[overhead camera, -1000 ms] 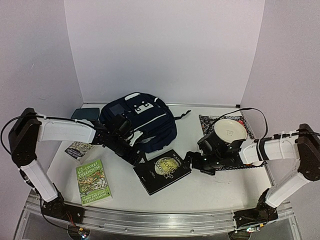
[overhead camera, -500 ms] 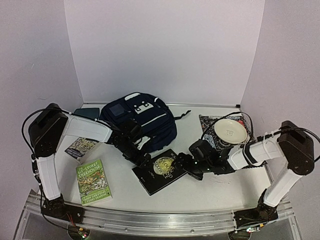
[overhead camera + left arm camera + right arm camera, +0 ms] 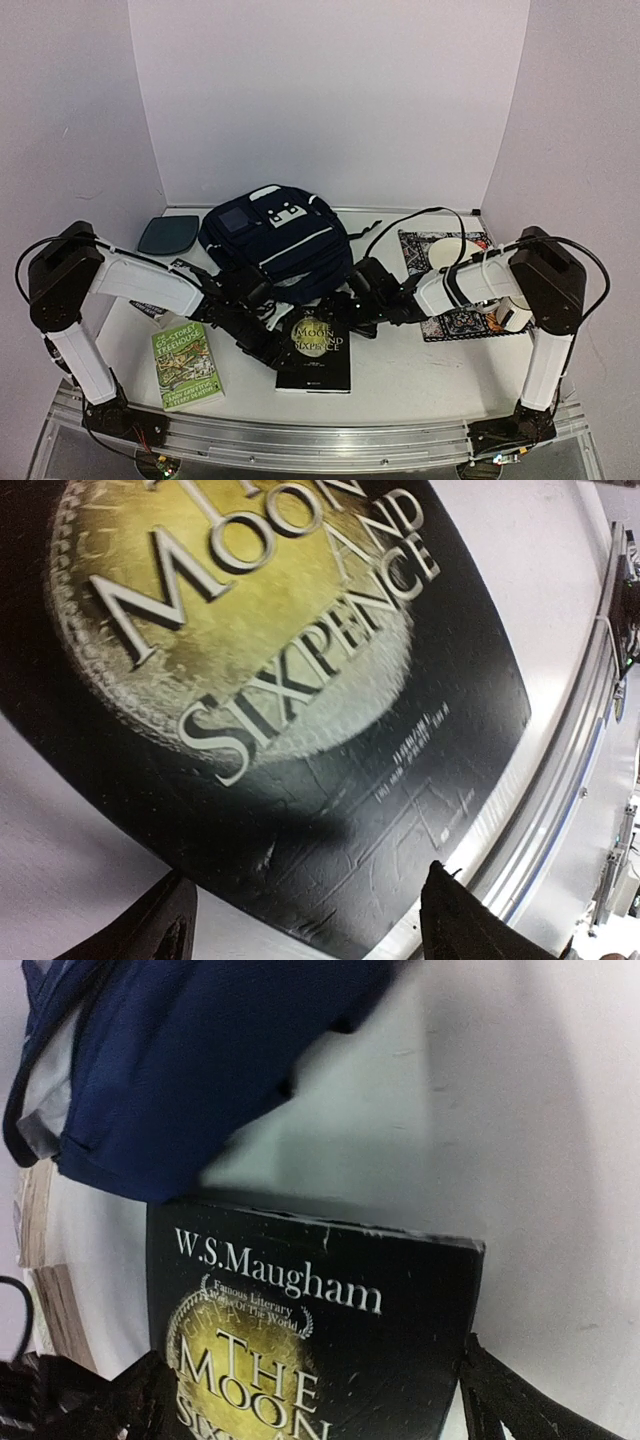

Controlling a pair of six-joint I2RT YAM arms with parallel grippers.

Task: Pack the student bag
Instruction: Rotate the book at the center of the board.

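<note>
The student bag (image 3: 275, 240), dark navy with white stripes, lies at the back centre, and its lower edge (image 3: 200, 1060) shows in the right wrist view. In front of it a black book with a gold coin cover (image 3: 315, 350) lies flat on the table. My left gripper (image 3: 272, 345) is low at the book's left side. Its fingers stand apart over the book's bottom corner (image 3: 300, 680), so the left gripper (image 3: 310, 928) is open. My right gripper (image 3: 345, 312) is at the book's top end. Wide open, the right gripper (image 3: 320, 1410) flanks the book (image 3: 320, 1340), and I cannot tell whether it touches.
A green book (image 3: 185, 362) lies front left, and another book (image 3: 150, 305) is partly under my left arm. A teal flat pad (image 3: 168, 235) sits back left. A patterned mat (image 3: 460, 320) with a white plate (image 3: 450, 250) lies on the right. The metal rail (image 3: 300, 440) runs along the near edge.
The right arm swung left from the plate area to the black book's top end. The left gripper dropped to the book's left side. The book turned from slanted to square with the table's front edge.
</note>
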